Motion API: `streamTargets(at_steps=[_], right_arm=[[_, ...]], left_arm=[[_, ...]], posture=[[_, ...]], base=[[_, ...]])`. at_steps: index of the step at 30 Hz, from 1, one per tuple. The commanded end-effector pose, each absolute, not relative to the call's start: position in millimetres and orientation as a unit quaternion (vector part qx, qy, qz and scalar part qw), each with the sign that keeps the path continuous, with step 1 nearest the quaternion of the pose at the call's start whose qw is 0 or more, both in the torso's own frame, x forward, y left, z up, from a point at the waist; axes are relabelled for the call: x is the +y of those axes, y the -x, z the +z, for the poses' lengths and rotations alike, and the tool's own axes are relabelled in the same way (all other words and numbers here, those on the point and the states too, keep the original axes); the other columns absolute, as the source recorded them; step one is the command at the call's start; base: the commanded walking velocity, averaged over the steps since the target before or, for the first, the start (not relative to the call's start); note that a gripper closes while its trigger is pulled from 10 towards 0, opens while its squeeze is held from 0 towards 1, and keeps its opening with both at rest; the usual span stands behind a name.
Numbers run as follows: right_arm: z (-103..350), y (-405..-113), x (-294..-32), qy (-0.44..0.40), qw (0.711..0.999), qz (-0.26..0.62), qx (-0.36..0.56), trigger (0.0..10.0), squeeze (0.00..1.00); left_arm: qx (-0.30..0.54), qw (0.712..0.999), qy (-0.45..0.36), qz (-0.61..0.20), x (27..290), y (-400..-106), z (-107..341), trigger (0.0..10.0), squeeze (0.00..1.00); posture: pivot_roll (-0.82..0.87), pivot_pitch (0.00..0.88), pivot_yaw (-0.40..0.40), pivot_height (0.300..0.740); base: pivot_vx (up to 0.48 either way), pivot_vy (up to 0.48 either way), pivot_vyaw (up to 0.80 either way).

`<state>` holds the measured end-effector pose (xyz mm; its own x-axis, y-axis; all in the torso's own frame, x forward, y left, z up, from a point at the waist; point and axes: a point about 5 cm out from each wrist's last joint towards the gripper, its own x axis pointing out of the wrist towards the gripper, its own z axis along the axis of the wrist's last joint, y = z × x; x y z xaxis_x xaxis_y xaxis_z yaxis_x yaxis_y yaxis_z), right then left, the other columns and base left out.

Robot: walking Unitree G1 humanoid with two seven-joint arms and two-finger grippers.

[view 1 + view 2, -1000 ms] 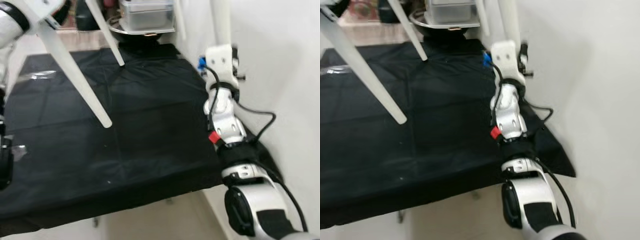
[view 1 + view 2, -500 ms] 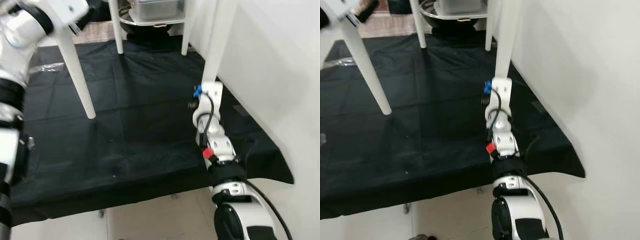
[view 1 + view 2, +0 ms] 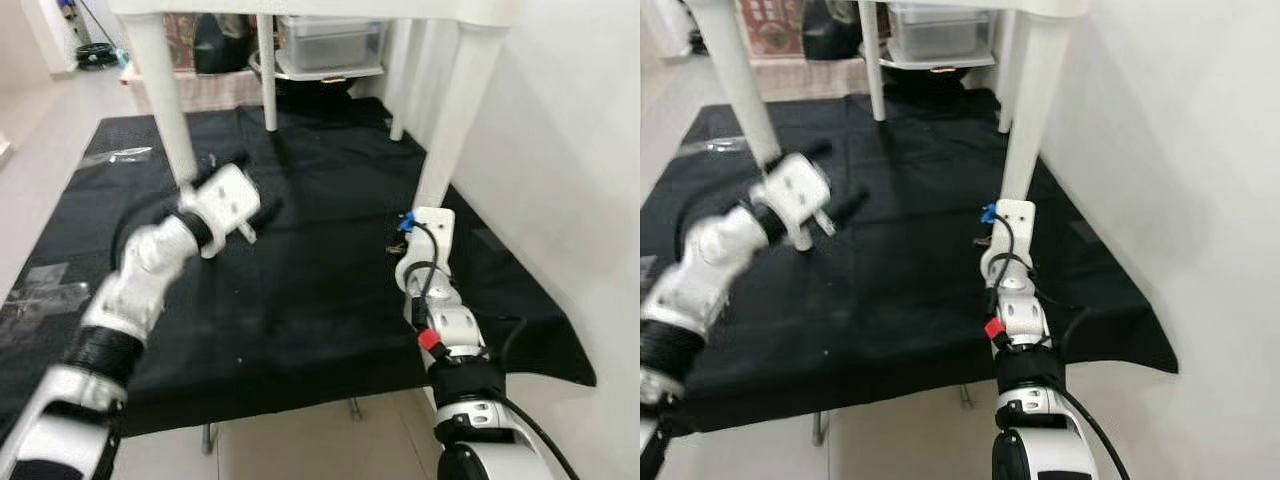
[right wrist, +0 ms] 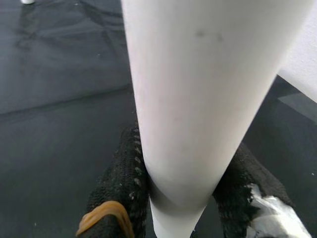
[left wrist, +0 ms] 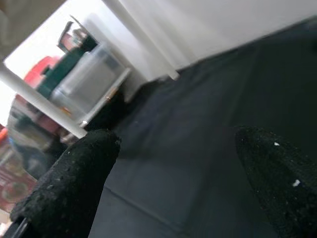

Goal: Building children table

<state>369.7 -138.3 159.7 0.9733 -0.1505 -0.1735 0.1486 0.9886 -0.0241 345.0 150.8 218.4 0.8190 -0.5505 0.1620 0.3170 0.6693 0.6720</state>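
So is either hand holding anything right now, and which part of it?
The right hand grips the white table's near right leg close to its foot. The left hand is open, holding nothing.

I count one white table [image 3: 330, 8] standing upright, with four legs on it: the front left leg [image 3: 160, 90], the front right leg [image 3: 452, 110], and two back legs [image 3: 266, 70] [image 3: 398, 80]. One black mat [image 3: 310, 270] lies under them. Behind, I see one clear storage box [image 3: 325, 45]. Two grippers: the left gripper [image 3: 245, 205] and the right gripper [image 4: 185, 198].
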Motion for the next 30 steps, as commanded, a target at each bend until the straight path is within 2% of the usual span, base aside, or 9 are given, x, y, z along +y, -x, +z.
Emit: streamTargets(at_steps=[1, 3, 11, 12, 18, 21, 23, 26, 30], right_arm=[[152.6, -366.2, -131.9, 0.010, 0.993, -0.055, 0.102, 10.0, 1.00], [151.5, -363.0, -130.7, 0.010, 0.994, -0.048, 0.100, 10.0, 1.00], [158.9, -351.8, -130.3, 0.013, 0.997, -0.016, 0.069, 10.0, 1.00], [161.5, -342.9, -131.2, 0.021, 0.999, 0.003, 0.050, 10.0, 0.00], [160.1, -323.7, -134.1, 0.018, 0.999, 0.029, 0.020, 10.0, 0.00], [148.7, -300.4, -135.3, 0.014, 0.997, 0.067, 0.016, 10.0, 0.00], [145.4, -294.6, -135.3, 0.014, 0.997, 0.076, 0.018, 10.0, 0.00], [143.5, -280.4, -136.6, 0.012, 0.997, 0.078, 0.006, 10.0, 0.00], [141.7, -276.0, -134.8, 0.025, 0.996, 0.090, 0.010, 10.0, 0.00]], left_arm=[[-0.174, 0.904, -0.311, -0.235, 147.7, -339.3, 213.8, 10.0, 0.00], [-0.151, 0.920, -0.286, -0.221, 146.4, -330.8, 201.2, 10.0, 0.00], [-0.115, 0.942, -0.245, -0.199, 142.7, -308.5, 176.3, 10.0, 0.00], [-0.104, 0.949, -0.231, -0.188, 142.5, -299.3, 168.5, 10.0, 0.00], [-0.080, 0.963, -0.200, -0.162, 145.5, -285.0, 154.7, 10.0, 0.00], [-0.054, 0.973, -0.171, -0.144, 144.8, -268.1, 141.2, 10.0, 0.00], [-0.048, 0.975, -0.163, -0.140, 143.7, -263.0, 138.1, 10.0, 0.00], [-0.028, 0.979, -0.144, -0.140, 138.8, -248.6, 130.2, 10.0, 0.00], [-0.005, 0.984, -0.121, -0.133, 133.8, -239.0, 123.7, 10.0, 0.00]], posture=[[0.14, 0.059, -0.017, 0.740], [0.14, 0.061, -0.017, 0.740], [0.12, 0.058, -0.022, 0.740], [0.11, 0.058, -0.025, 0.740], [0.10, 0.059, -0.028, 0.740], [0.10, 0.057, -0.036, 0.740], [0.10, 0.057, -0.036, 0.740], [0.09, 0.056, -0.037, 0.740], [0.09, 0.054, -0.036, 0.740]], base=[[0.000, 0.000, 0.00], [0.000, 0.000, 0.00], [0.000, 0.000, 0.00], [0.000, 0.000, 0.00], [0.000, 0.000, 0.00], [0.000, 0.000, 0.00], [0.000, 0.000, 0.00], [0.000, 0.000, 0.54], [0.000, 0.000, 0.78]])
